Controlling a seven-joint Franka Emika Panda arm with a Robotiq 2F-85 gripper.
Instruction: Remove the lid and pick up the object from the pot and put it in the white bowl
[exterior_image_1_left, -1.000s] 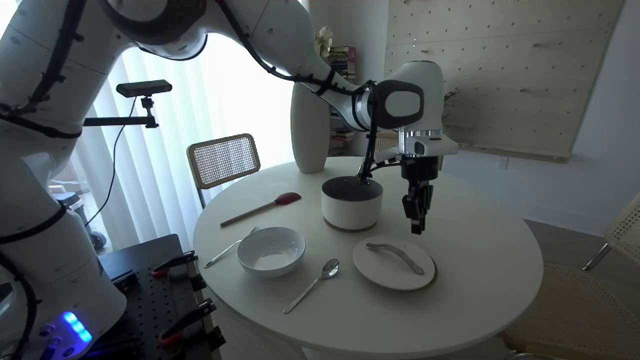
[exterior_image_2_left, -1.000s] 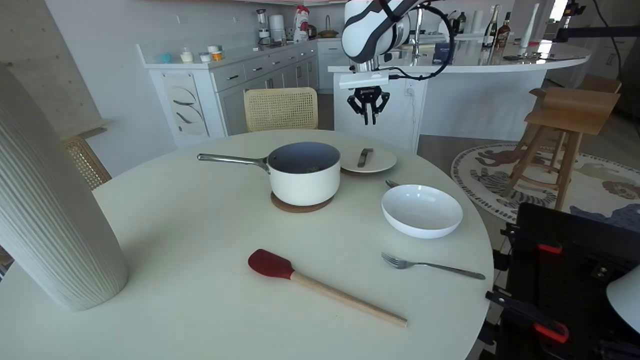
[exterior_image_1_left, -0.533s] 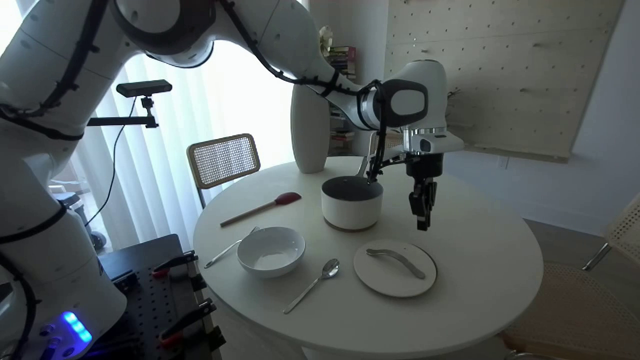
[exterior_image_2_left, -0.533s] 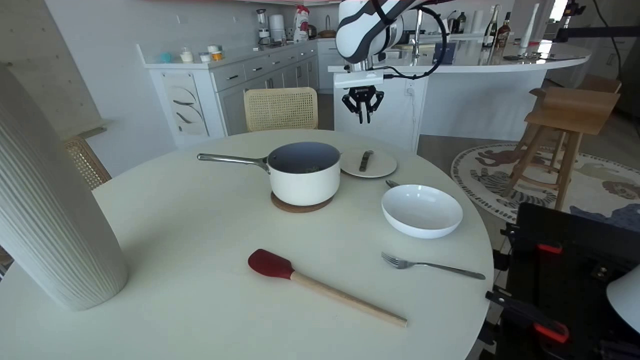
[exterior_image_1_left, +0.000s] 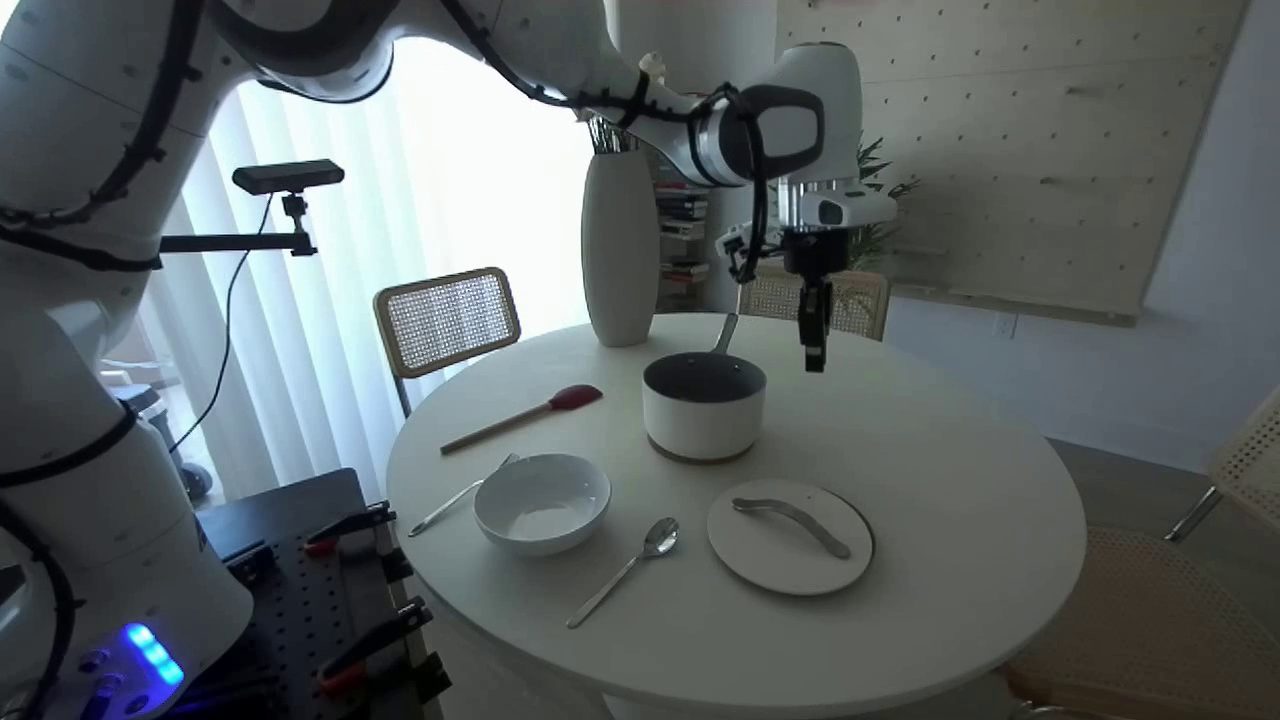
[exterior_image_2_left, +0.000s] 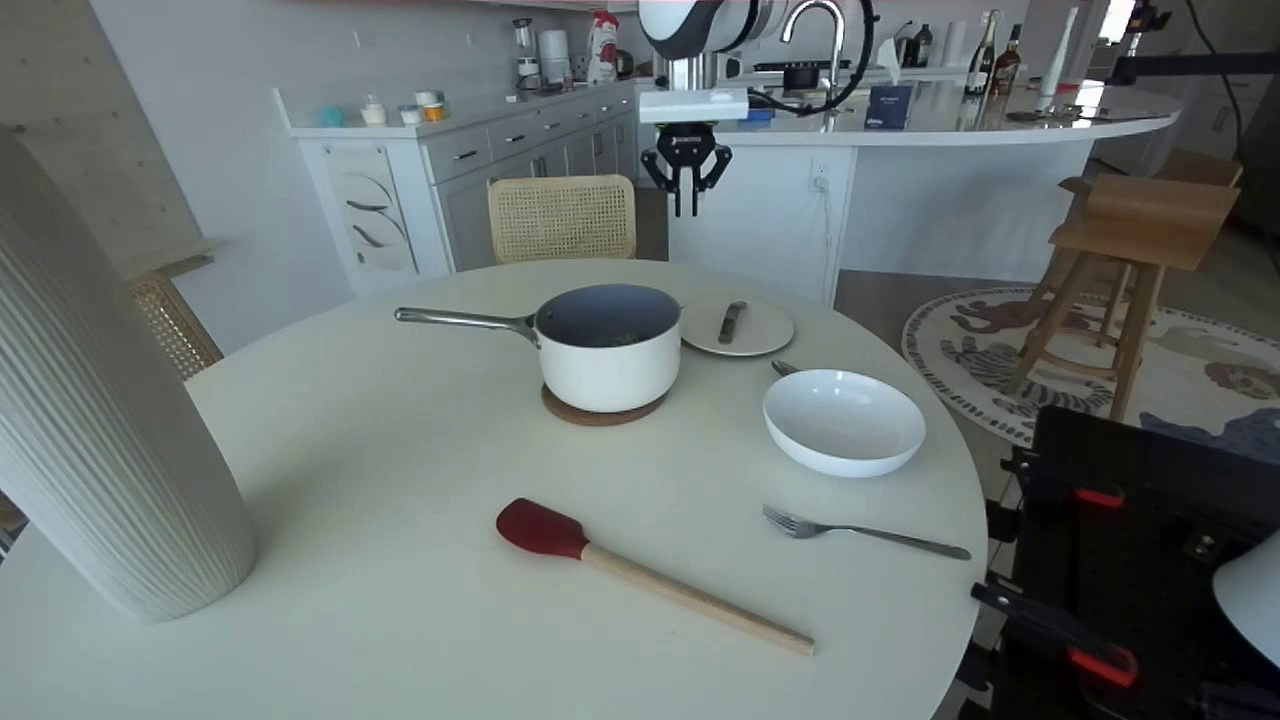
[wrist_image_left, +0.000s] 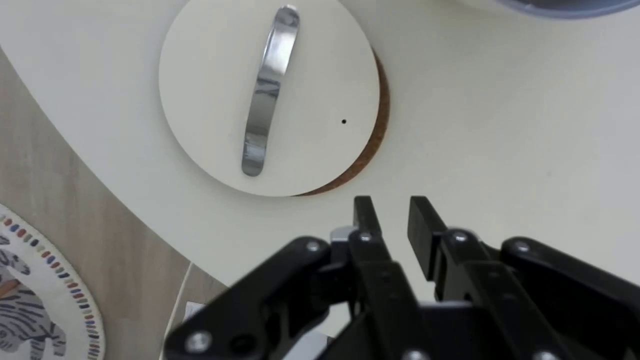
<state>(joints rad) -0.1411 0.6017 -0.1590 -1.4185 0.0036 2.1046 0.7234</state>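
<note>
The lid (wrist_image_left: 320, 75) is a flat white disc with a metal strap handle. It lies on the table on a brown cork disc, and it shows in both exterior views (exterior_image_1_left: 760, 550) (exterior_image_2_left: 768, 325). The white pot (exterior_image_2_left: 608, 380) stands uncovered, its long handle pointing away from the lid; it also shows in an exterior view (exterior_image_1_left: 700, 430). A small dull lump (exterior_image_2_left: 627, 338) shows faintly inside the pot. The white bowl (exterior_image_2_left: 845, 462) is empty; it also shows in an exterior view (exterior_image_1_left: 540, 540). My gripper (wrist_image_left: 389, 200) is mostly closed and empty, high above the table beyond the lid (exterior_image_1_left: 814, 365).
A spoon (exterior_image_1_left: 660, 537) lies between bowl and lid. A fork (exterior_image_2_left: 800, 525) and a red spatula (exterior_image_2_left: 541, 527) lie on the table. A tall white vase (exterior_image_1_left: 620, 250) stands at the table's far side. The pot rests on a brown trivet (exterior_image_2_left: 603, 416).
The lid was slightly tilted one second ago and has settled flat on the cork disc. My gripper has risen and moved away from the lid.
</note>
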